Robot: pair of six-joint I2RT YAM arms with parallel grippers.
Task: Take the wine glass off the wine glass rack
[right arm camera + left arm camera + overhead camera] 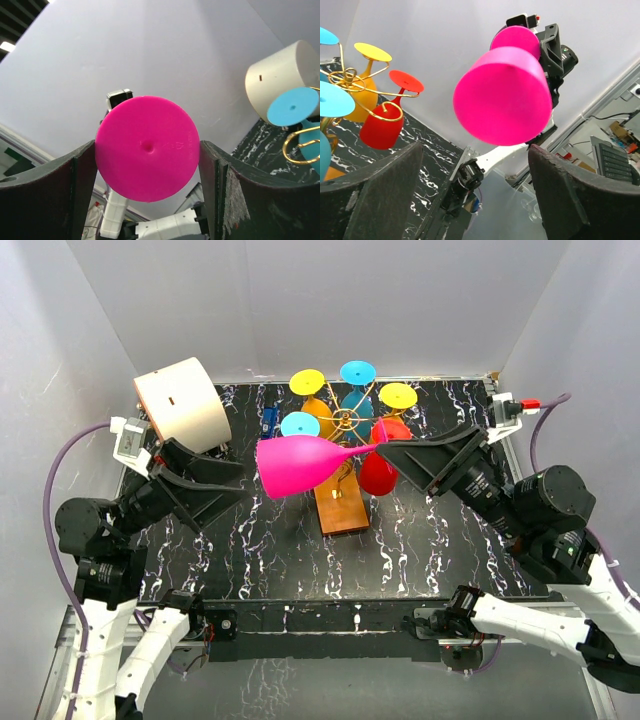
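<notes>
Right jaws are clamping the round foot of the pink wine glass (147,147), one finger against each edge. The glass is lying horizontal in the air, off the arms of the wine glass rack (346,420), bowl pointing toward the left jaws. These are still wide open but closing, holding nothing, just short of the bowl. Other coloured glasses (378,472) are hanging on the rack, which is standing on the marbled desk (430,540).
</notes>
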